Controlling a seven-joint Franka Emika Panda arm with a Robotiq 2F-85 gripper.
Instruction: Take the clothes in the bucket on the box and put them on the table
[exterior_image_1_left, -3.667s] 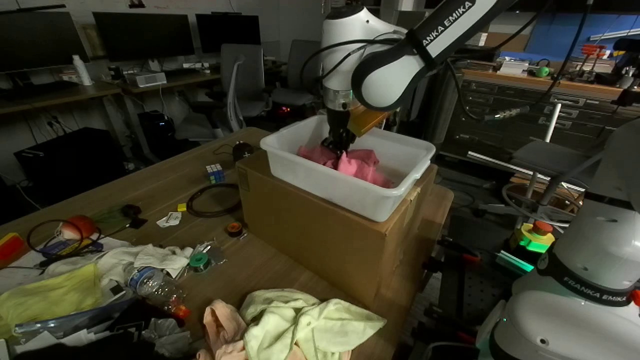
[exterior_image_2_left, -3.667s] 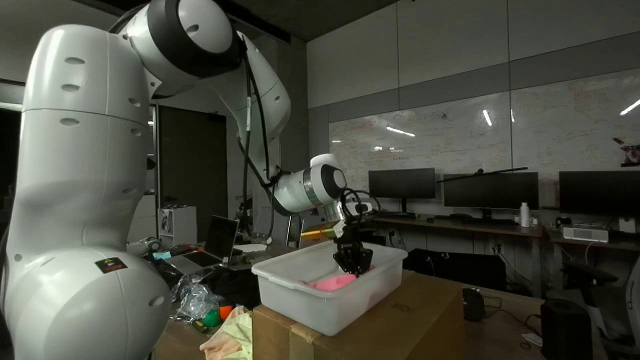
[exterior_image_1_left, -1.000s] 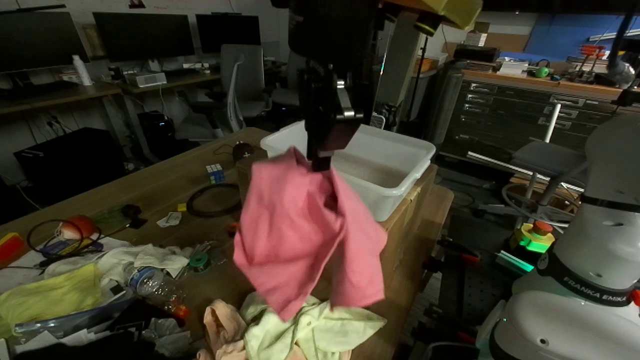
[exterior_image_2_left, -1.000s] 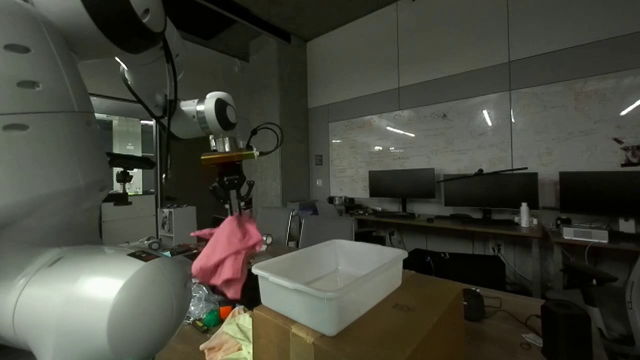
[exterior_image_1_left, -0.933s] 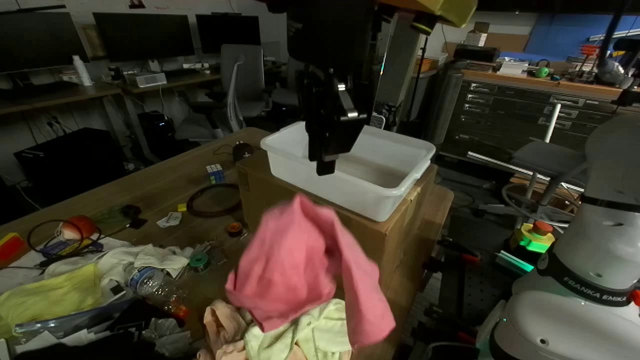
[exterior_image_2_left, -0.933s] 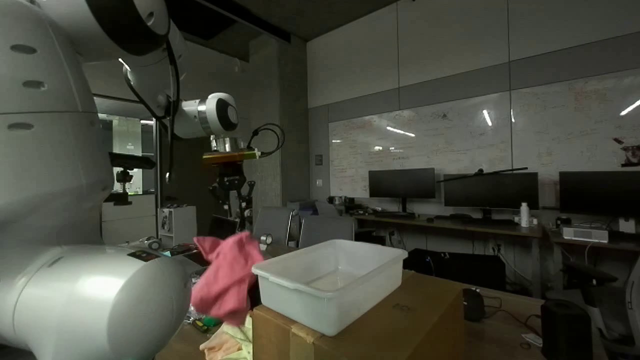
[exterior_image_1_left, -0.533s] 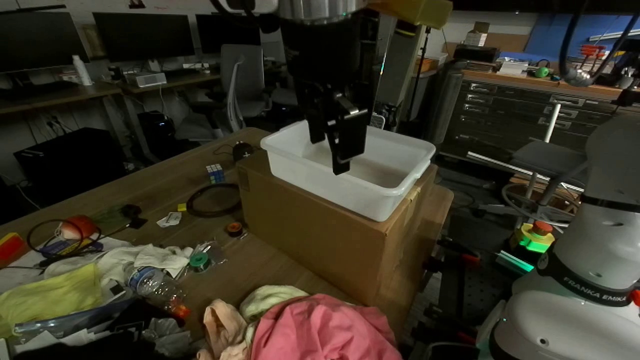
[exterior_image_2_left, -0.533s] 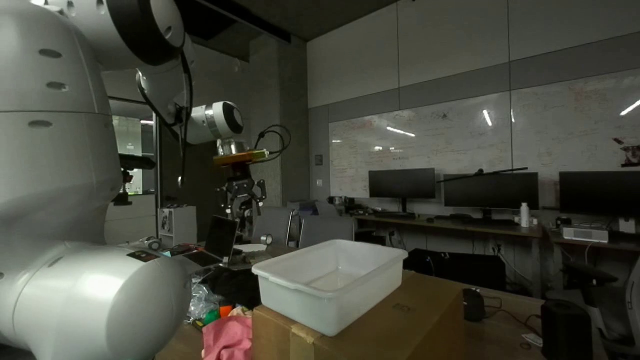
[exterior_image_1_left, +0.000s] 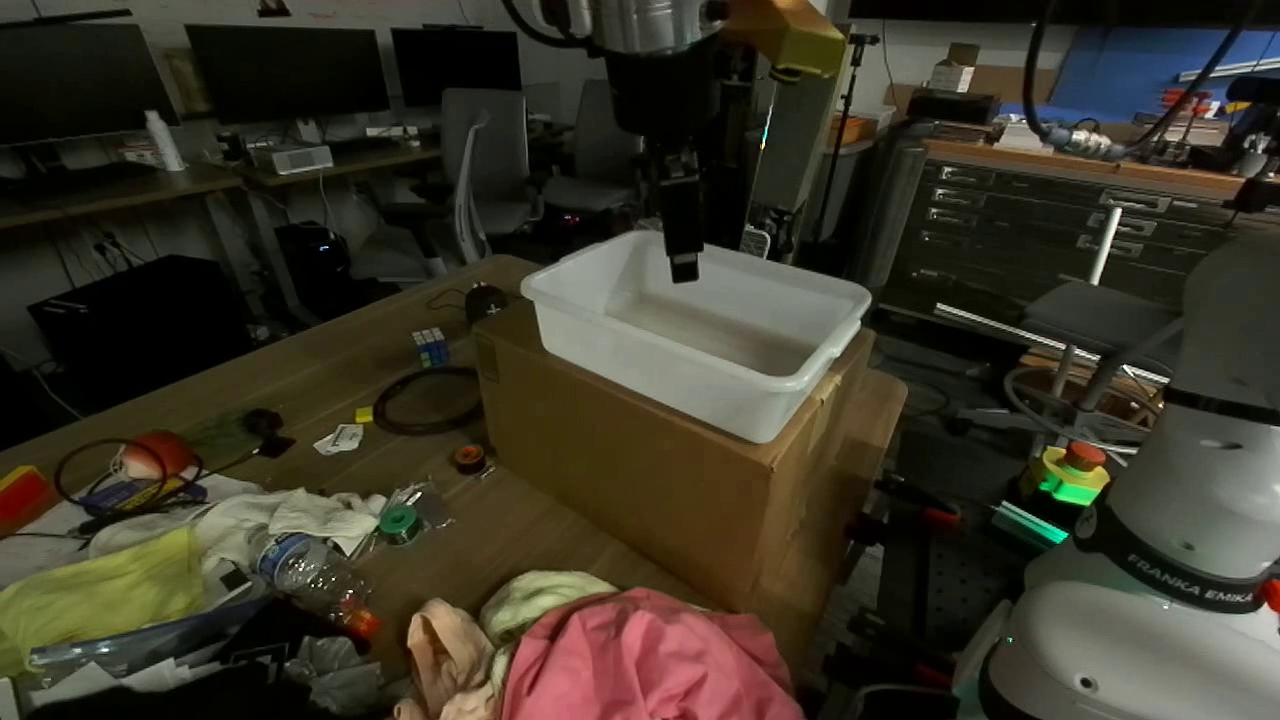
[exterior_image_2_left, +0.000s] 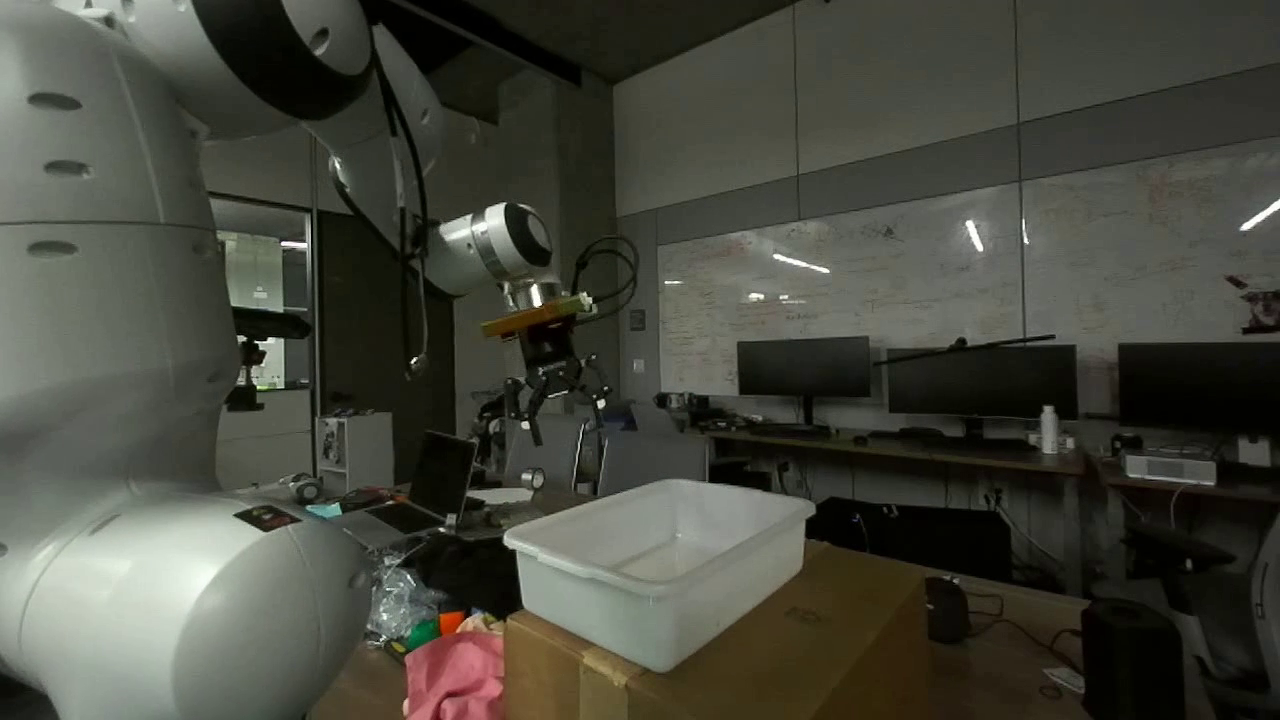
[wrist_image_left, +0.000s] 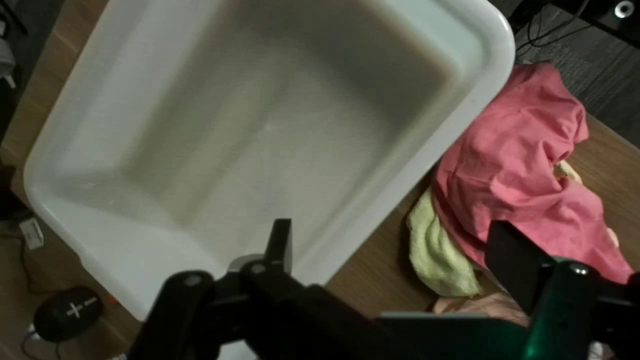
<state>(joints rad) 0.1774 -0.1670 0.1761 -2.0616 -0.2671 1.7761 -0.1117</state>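
The bucket (exterior_image_1_left: 650, 350), a white tub, stands on the cardboard box (exterior_image_1_left: 620, 470) with nothing inside it, as the wrist view also shows along its rim (wrist_image_left: 400, 195). Beside the box, the clothes lie heaped on the wooden table (exterior_image_1_left: 540, 545). On top is the pink-red garment (exterior_image_1_left: 650, 660). Parts of the pale yellow-green one (wrist_image_left: 440, 255) and the peach one (exterior_image_1_left: 448, 650) stick out from under it. My gripper (wrist_image_left: 391, 227) is up in the air above the level of the tub. Its fingers are spread wide with no cloth between them; in an exterior view the gripper (exterior_image_2_left: 568, 425) shows the same gap.
Clutter covers the table's near left: a plastic bottle (exterior_image_1_left: 305, 570), a yellow bag (exterior_image_1_left: 110, 590), white cloth and wires. A puzzle cube (exterior_image_1_left: 430, 347) and a coiled cable (exterior_image_1_left: 425, 400) lie left of the box. A black speaker (exterior_image_2_left: 1130, 655) stands beyond the box.
The pink-red garment came out of the bucket in the gripper, was let go, and fell onto the other clothes. The gripper opened and drew back away from the heap, toward the tub.
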